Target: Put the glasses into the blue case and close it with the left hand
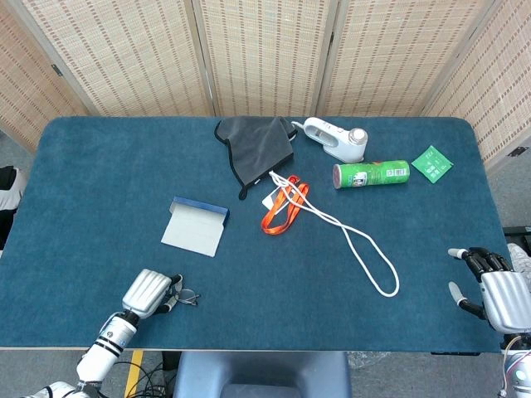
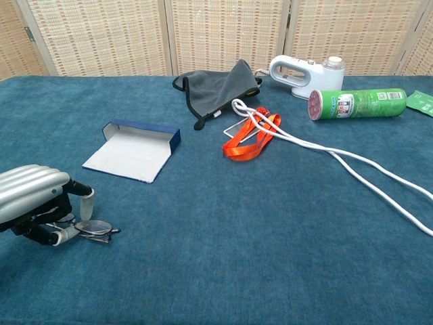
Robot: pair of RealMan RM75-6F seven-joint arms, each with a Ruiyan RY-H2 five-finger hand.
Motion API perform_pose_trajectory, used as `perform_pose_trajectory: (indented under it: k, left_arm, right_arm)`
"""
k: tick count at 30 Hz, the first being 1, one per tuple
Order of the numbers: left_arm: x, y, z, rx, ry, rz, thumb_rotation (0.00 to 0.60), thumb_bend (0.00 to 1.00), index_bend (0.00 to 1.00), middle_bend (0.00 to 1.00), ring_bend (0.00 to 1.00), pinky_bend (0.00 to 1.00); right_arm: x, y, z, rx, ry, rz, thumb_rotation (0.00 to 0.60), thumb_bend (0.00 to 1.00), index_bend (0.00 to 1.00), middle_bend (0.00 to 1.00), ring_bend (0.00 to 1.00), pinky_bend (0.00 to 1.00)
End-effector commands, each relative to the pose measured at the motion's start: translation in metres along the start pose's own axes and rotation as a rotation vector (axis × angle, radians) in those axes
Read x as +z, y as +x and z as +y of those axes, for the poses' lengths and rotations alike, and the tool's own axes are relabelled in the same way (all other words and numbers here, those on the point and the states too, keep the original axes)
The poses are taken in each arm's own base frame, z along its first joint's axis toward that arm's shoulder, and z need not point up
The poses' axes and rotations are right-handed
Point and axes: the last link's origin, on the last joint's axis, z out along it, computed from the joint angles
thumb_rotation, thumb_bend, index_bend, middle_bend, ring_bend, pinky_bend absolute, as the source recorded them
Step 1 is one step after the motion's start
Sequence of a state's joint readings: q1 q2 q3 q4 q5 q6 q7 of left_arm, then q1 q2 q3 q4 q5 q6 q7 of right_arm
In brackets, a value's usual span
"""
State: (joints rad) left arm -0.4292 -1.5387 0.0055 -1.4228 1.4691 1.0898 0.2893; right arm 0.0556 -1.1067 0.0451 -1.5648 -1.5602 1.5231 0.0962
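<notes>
The glasses (image 1: 185,296) (image 2: 95,229) lie on the blue cloth near the table's front left edge. My left hand (image 1: 148,292) (image 2: 32,201) sits over their left side, and its thumb and a fingertip (image 2: 85,204) pinch the frame there; the left lens is hidden under the hand. The blue case (image 1: 196,225) (image 2: 134,149) lies open and flat a little farther back, its pale inside facing up. My right hand (image 1: 495,292) hovers above the front right edge of the table with fingers apart, holding nothing; the chest view does not show it.
A grey pouch (image 1: 259,145) (image 2: 220,84), an orange lanyard (image 1: 280,209) (image 2: 249,140) and a white cord (image 1: 358,245) (image 2: 262,126) lie mid-table. At the back right are a white handheld device (image 1: 336,138) (image 2: 304,73), a green can (image 1: 372,174) (image 2: 357,103) and a green packet (image 1: 433,162).
</notes>
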Motion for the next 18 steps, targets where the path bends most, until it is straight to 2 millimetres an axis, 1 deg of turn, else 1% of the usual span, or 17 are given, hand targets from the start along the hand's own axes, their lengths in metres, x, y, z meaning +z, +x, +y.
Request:
perform_pose_trajectory:
  k: [1,12,18]
  left_arm:
    - [0.001,0.000,0.000,-0.003,0.002,0.007,0.600,0.45,0.58,0.96,0.95,1.00]
    - [0.004,0.005,-0.003,-0.016,0.006,0.074,0.600,0.45,0.68,0.97,0.96,1.00]
    - [0.012,0.016,-0.004,-0.011,0.007,0.113,0.600,0.46,0.68,0.97,0.96,1.00]
  right_arm:
    - [0.000,0.000,0.000,-0.001,-0.001,-0.002,0.600,0.35,0.26,0.34,0.25,0.25]
    - [0.001,0.000,-0.002,-0.003,0.004,-0.002,0.600,0.35,0.26,0.34,0.25,0.25]
    - [0.001,0.002,-0.001,-0.005,0.003,0.004,0.600,0.35,0.26,0.34,0.25,0.26]
